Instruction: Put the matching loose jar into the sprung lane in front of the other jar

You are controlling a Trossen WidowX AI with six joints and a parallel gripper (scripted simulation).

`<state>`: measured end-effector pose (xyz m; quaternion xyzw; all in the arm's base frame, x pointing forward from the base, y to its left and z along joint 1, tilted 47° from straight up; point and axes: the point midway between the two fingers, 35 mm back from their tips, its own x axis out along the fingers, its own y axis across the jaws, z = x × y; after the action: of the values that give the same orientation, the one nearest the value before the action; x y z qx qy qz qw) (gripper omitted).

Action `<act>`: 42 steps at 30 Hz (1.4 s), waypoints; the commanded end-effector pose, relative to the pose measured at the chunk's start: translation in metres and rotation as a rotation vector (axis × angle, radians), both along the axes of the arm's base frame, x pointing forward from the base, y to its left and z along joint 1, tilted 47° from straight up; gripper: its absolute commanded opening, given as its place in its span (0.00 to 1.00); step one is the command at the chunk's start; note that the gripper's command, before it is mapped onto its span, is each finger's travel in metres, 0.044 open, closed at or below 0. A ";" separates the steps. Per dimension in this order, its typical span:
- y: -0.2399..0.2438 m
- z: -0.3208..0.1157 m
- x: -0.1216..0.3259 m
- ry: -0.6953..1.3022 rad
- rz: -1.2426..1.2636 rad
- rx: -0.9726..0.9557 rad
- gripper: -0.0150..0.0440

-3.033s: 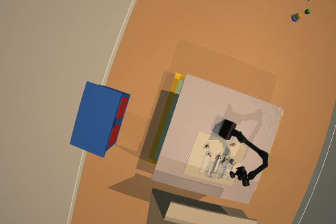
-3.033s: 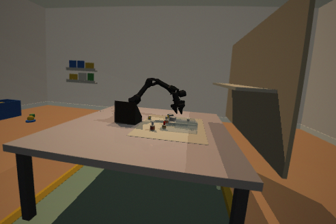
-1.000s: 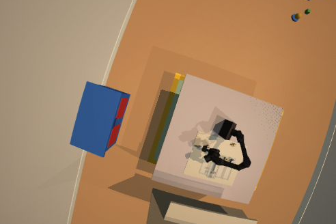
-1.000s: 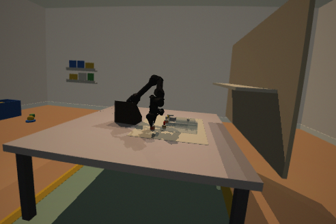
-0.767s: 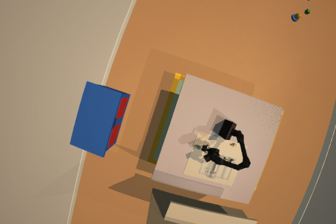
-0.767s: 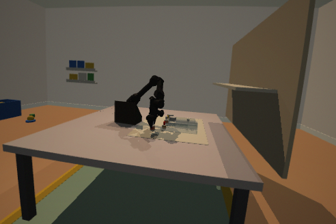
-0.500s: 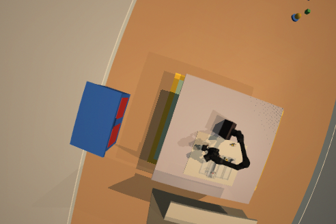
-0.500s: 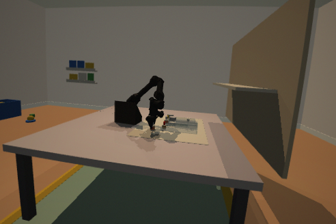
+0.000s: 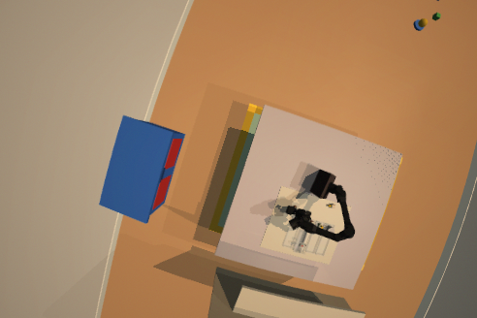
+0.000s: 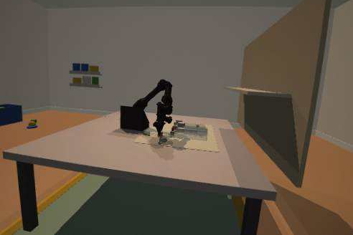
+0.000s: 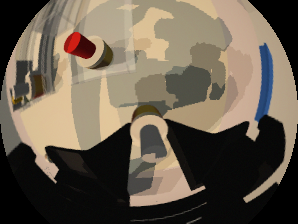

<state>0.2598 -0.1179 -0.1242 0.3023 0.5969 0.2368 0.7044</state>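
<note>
My gripper (image 11: 147,124) (image 10: 160,135) is shut on a small jar (image 11: 149,126) with a dark amber body, white shoulder and grey cap. The jar sits between both fingertips, low over the cream mat (image 11: 45,120) (image 9: 272,236) (image 10: 212,146). Whether its base touches the mat is hard to tell. Another jar (image 11: 97,52) (image 10: 172,130), with a red cap, white shoulder and dark body, stands at the near end of the clear-walled rack (image 10: 196,134), up and left of my gripper in the wrist view. The pusher plate is not clear to make out.
More small dark, brown and yellow items (image 11: 37,85) (image 9: 331,206) are beside the rack at the wrist view's left edge. The arm's black base box (image 9: 323,183) (image 10: 134,118) stands behind the mat. A tall panel with a shelf (image 10: 267,92) rises beyond the table's side edge.
</note>
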 end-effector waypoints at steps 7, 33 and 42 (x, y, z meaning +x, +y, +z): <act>-0.046 0.037 -0.010 0.004 -0.008 -0.006 0.25; -0.003 0.119 0.019 0.004 -0.009 -0.023 0.25; 0.050 0.147 0.032 -0.006 -0.002 -0.010 0.25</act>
<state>0.2885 -0.0849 0.0119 0.2958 0.5996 0.2331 0.7062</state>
